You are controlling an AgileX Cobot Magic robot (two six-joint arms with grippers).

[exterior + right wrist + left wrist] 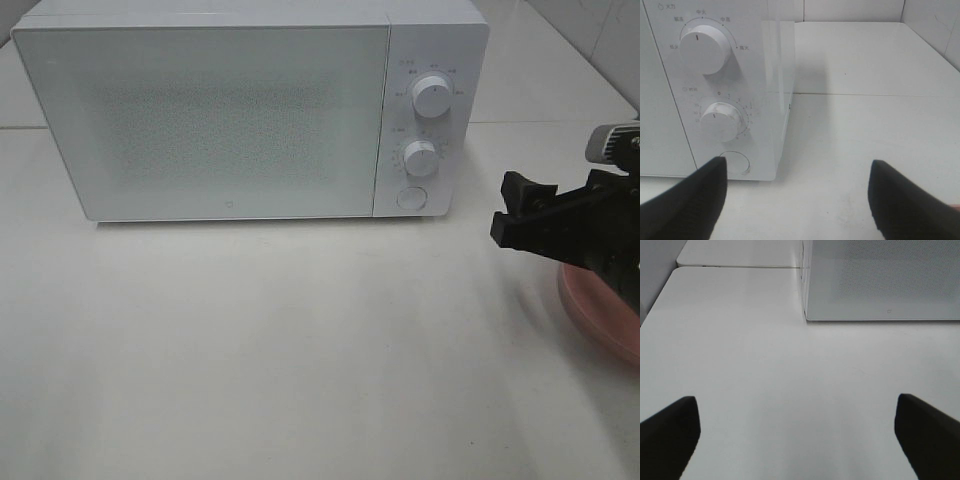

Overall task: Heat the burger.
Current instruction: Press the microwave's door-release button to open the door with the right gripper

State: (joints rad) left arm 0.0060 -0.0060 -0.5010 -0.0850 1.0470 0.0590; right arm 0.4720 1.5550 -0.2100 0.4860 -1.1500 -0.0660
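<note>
Near pink plate (600, 310): right fingers (510, 228) wide | left fingers (670, 435) wide | burger hidden

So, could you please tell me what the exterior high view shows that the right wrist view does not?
Only the exterior high view shows the microwave with its whole closed door, and a clear stretch of the pink plate at the right edge. Only the right wrist view shows the microwave's side wall and legible print around the dials. Both show the upper knob, lower knob, round button, white table and the open, empty right claw.
</note>
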